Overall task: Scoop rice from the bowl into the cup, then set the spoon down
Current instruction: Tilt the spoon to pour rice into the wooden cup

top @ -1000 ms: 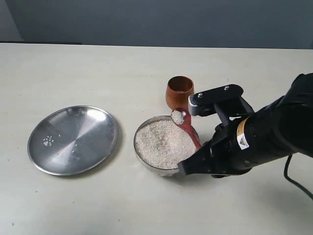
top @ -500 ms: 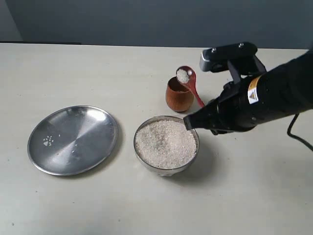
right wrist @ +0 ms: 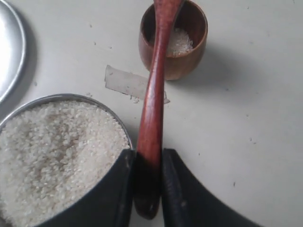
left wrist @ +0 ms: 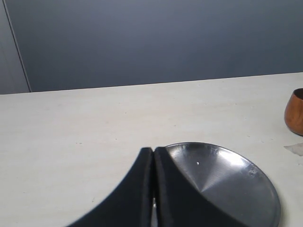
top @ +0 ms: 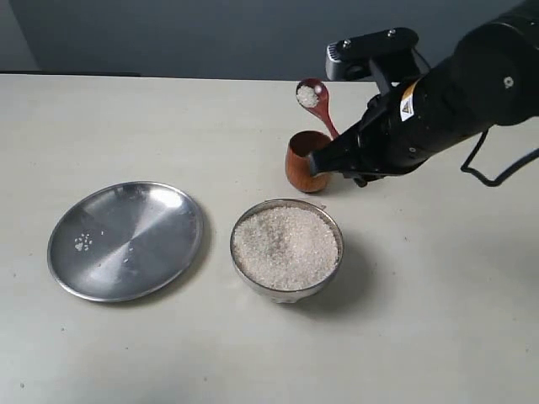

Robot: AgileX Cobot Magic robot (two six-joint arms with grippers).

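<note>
one bowl (top: pixel 289 294), one cup (top: pixel 296 171), one spoon (top: pixel 326 117), one plate (top: pixel 135 244)

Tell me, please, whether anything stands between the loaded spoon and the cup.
Nothing visible does. The right gripper holds the spoon raised over the cup, whose mouth is open, with only a little rice inside.

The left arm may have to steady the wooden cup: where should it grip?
Probably across the rounded wall of the cup, coming from the plate side: the spoon hangs over its open mouth, and the right gripper crowds the other side.
</note>
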